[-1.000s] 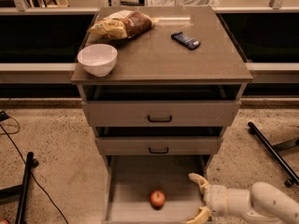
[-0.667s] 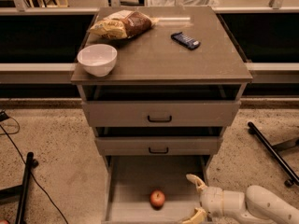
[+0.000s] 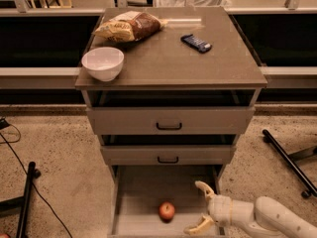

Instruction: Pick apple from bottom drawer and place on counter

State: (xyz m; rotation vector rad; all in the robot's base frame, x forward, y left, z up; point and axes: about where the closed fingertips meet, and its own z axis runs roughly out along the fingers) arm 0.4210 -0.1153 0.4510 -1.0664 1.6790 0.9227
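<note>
The small red apple (image 3: 167, 211) lies on the floor of the open bottom drawer (image 3: 133, 192), near its front. My gripper (image 3: 200, 208) is low in the drawer, just right of the apple, with its two cream fingers spread wide and pointing left toward it. It does not touch the apple. The white arm comes in from the lower right. The counter (image 3: 168, 58) is the grey-brown top of the cabinet above.
On the counter stand a white bowl (image 3: 102, 62) at the front left, a brown and yellow bag at the back left and a dark blue packet (image 3: 196, 42). Two upper drawers (image 3: 169, 120) with black handles are slightly open. Black stand legs (image 3: 287, 160) lie on the floor.
My gripper has moved a little left, closer to the apple. The apple has not moved.
</note>
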